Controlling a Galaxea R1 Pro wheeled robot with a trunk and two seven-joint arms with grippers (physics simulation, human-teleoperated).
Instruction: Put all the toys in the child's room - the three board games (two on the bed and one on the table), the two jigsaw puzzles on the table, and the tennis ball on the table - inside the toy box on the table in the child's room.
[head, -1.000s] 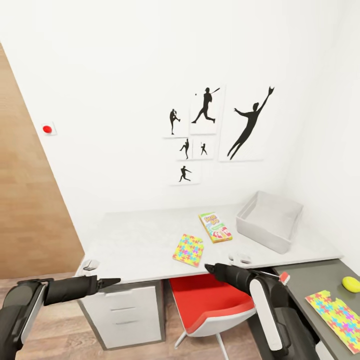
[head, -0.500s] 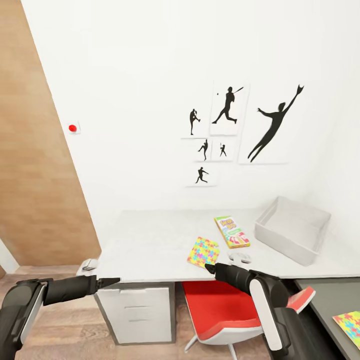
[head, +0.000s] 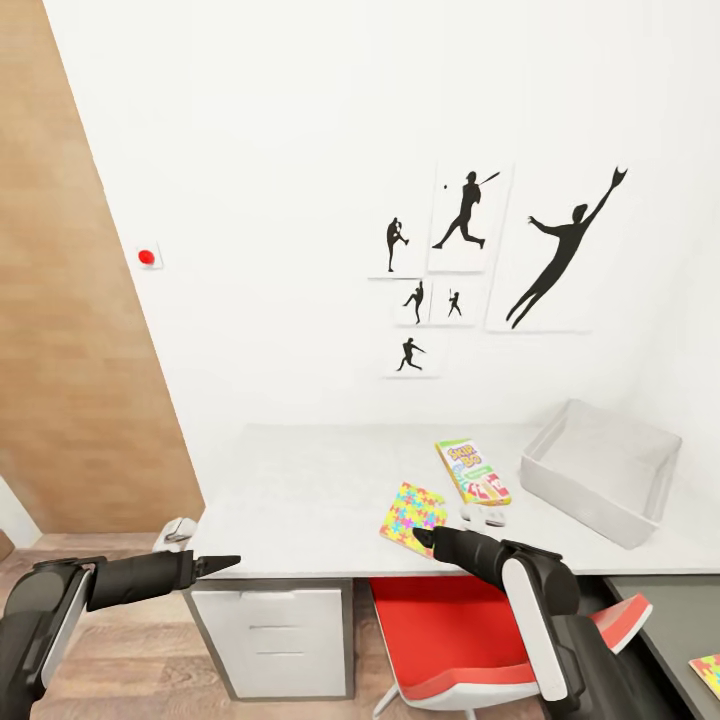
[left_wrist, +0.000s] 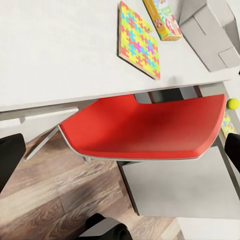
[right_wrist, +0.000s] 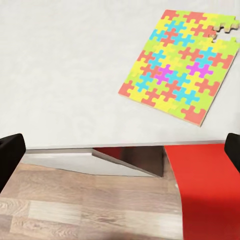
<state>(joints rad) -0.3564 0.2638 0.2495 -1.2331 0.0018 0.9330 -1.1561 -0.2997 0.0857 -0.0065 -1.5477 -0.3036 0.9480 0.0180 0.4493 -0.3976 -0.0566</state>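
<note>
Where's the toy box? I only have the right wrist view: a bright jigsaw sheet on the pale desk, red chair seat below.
Observer: In the head view, the shallow pale grey semi-clear toy box stands on the pale grey table, to the robot's right of that multicoloured jigsaw sheet.
Operator: Anything between them?
Observer: Yes, a flat printed green, white and red board game box lies there, apart from both.
Operator: Tennis ball?
Observer: In the left wrist view, the small yellow-green tennis ball shows just past the edge of the red chair seat.
</note>
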